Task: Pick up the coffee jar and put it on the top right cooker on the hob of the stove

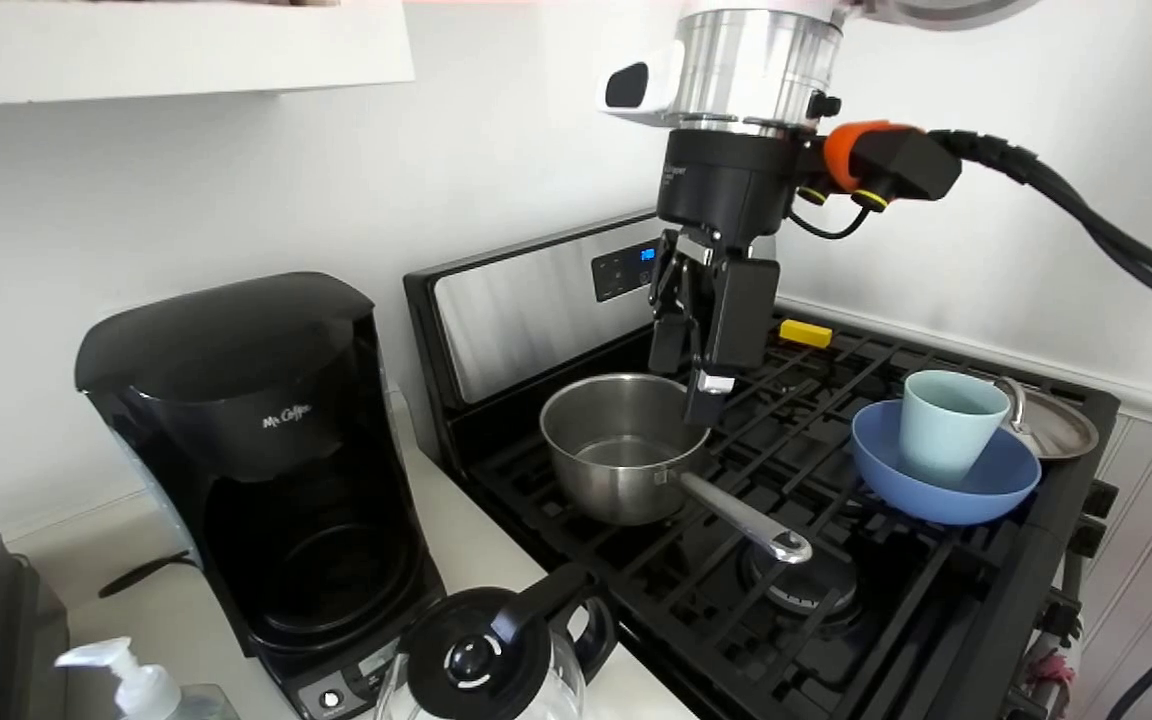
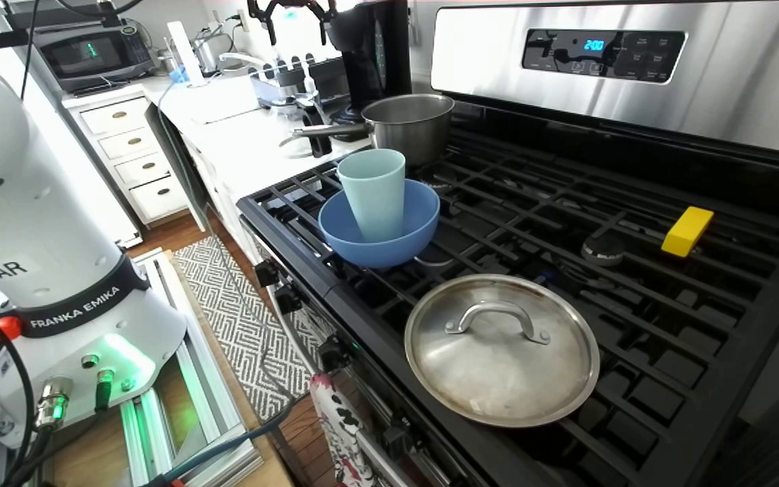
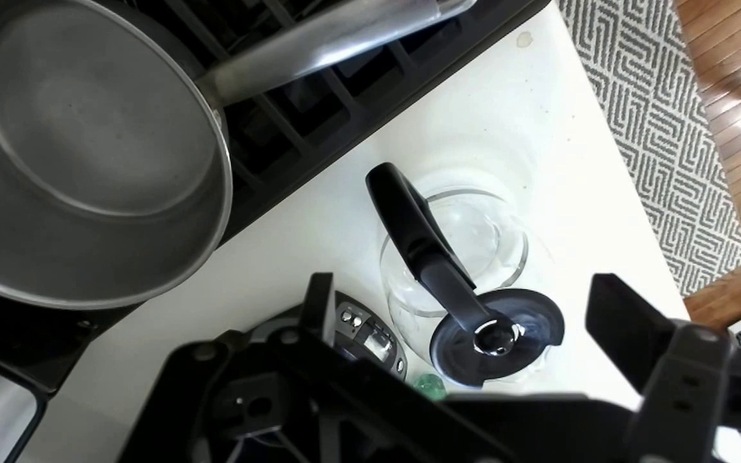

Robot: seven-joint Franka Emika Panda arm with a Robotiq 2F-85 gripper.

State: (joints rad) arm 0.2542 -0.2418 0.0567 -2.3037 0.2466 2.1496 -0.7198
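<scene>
My gripper (image 3: 467, 313) hung in the air, its jaws spread wide in the wrist view and holding nothing. The glass coffee carafe (image 3: 455, 288) stood upright on the white counter (image 3: 486, 96), just in front of the Mr. Coffee machine (image 1: 276, 430) and beside the gas stove (image 2: 498, 223). Its black handle (image 3: 409, 222) faced the stove; I took that for my likeliest grip, being narrow where the glass was broad and smooth. The steel saucepan (image 1: 616, 490) sat at the stove's back left, so I judged I would need to carry high over it and its long handle (image 1: 741, 514). The back-right burner (image 2: 602, 247), my goal, showed in an exterior view; a yellow block (image 2: 688, 231) lay just beside it and might crowd the carafe's base. The saucepan lid (image 2: 503, 365) lay nearer the front, and the aqua cup (image 2: 376, 203) stood in the blue bowl (image 2: 389, 253), perhaps to save room.
</scene>
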